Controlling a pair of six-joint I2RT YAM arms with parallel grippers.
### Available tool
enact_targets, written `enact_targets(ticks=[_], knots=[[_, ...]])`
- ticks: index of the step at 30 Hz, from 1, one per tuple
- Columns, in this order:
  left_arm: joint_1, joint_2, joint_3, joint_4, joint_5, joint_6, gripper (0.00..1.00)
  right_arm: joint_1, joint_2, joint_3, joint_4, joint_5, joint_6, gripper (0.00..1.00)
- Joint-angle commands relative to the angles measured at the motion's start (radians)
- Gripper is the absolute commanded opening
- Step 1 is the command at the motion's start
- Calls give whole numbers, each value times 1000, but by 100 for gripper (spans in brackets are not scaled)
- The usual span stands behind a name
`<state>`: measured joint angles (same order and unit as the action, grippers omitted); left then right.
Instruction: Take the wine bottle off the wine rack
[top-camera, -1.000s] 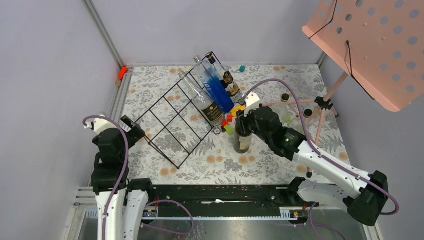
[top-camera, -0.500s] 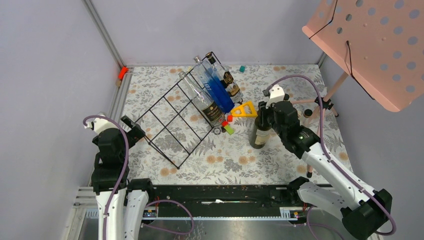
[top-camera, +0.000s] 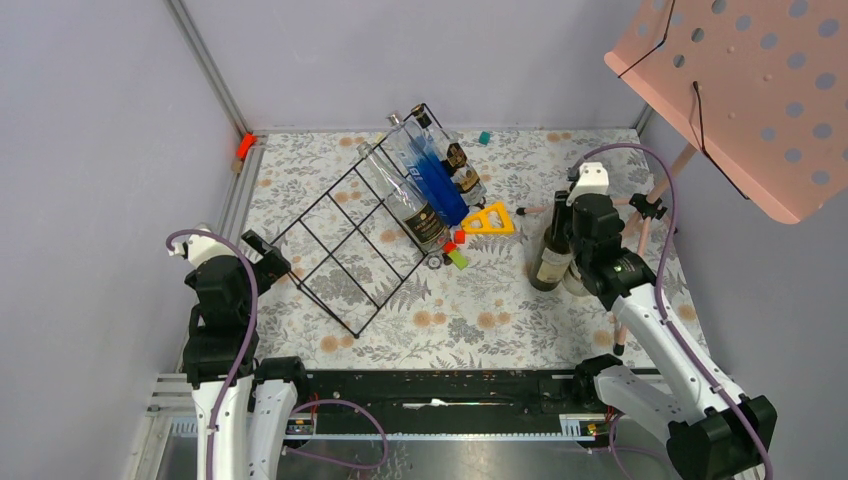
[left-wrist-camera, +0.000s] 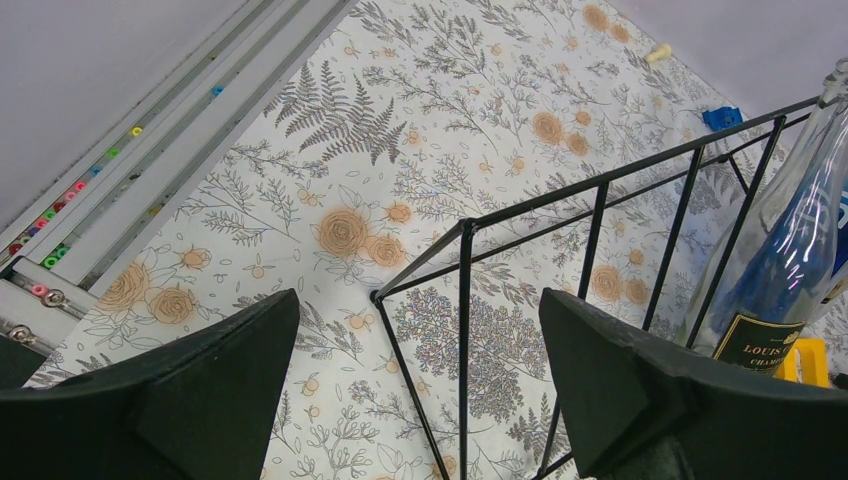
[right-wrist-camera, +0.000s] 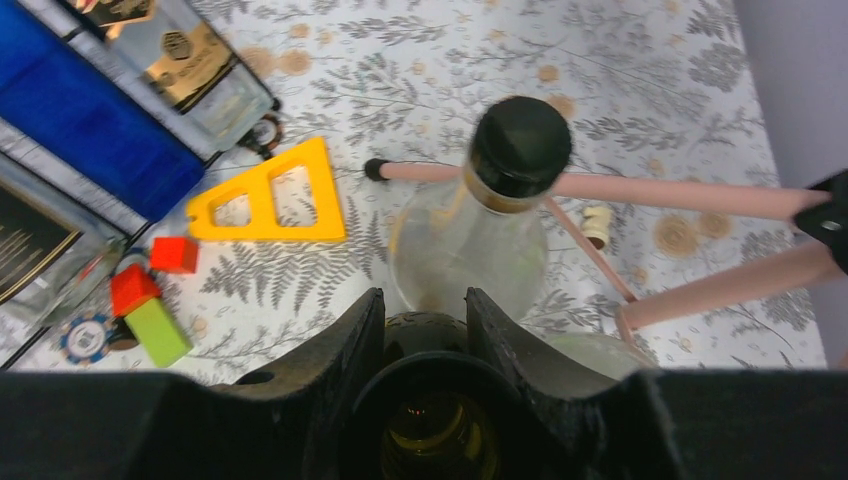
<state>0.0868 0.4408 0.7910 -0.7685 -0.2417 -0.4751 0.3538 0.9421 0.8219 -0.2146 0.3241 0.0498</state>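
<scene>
The wine bottle (top-camera: 548, 262) is dark glass with a pale label and stands upright at the right of the table, apart from the wine rack (top-camera: 345, 240). My right gripper (top-camera: 562, 206) is shut on its neck from the side. In the right wrist view the black fingers (right-wrist-camera: 350, 350) clamp the dark bottle top (right-wrist-camera: 438, 435). The black wire rack lies left of centre, with three other bottles (top-camera: 432, 178) on its far end. My left gripper (top-camera: 263, 255) hangs open over the rack's near-left corner (left-wrist-camera: 463, 300), holding nothing.
A clear bottle with a black cap (right-wrist-camera: 470, 235) stands just ahead of the held bottle, between the pink music stand's legs (right-wrist-camera: 680, 195). The stand's perforated desk (top-camera: 750, 90) overhangs the right side. A yellow triangle (top-camera: 488, 220) and small coloured blocks (top-camera: 455, 252) lie between the rack and the bottle.
My right arm has carried the upright wine bottle to the right, from beside the rack's end to near the stand's legs. The left arm has not moved.
</scene>
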Motion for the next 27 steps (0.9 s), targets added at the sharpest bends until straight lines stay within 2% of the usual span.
enact_targets(ticks=[1,5,7,9,12,17,22,27], knots=[[8,10,-1,49,15,12,99,-42,5,21,-65,123,-10,0],[8,12,-1,51,17,12,99,-55,-4,18,-69,141,-1,0],[9,13,-1,51,20,13,99,-56,-5,17,-67,141,-2,6],[11,13,-2,52,23,13,99,-56,-6,19,-66,132,-4,18],[13,14,-3,54,25,13,99,-56,-4,20,-67,103,-8,41],[14,13,-3,54,25,13,99,-56,1,27,-67,69,-29,66],[14,15,-3,54,28,14,99,-55,-2,39,-77,57,-26,79],[16,15,-2,53,28,15,99,-56,-3,81,-111,22,-33,85]])
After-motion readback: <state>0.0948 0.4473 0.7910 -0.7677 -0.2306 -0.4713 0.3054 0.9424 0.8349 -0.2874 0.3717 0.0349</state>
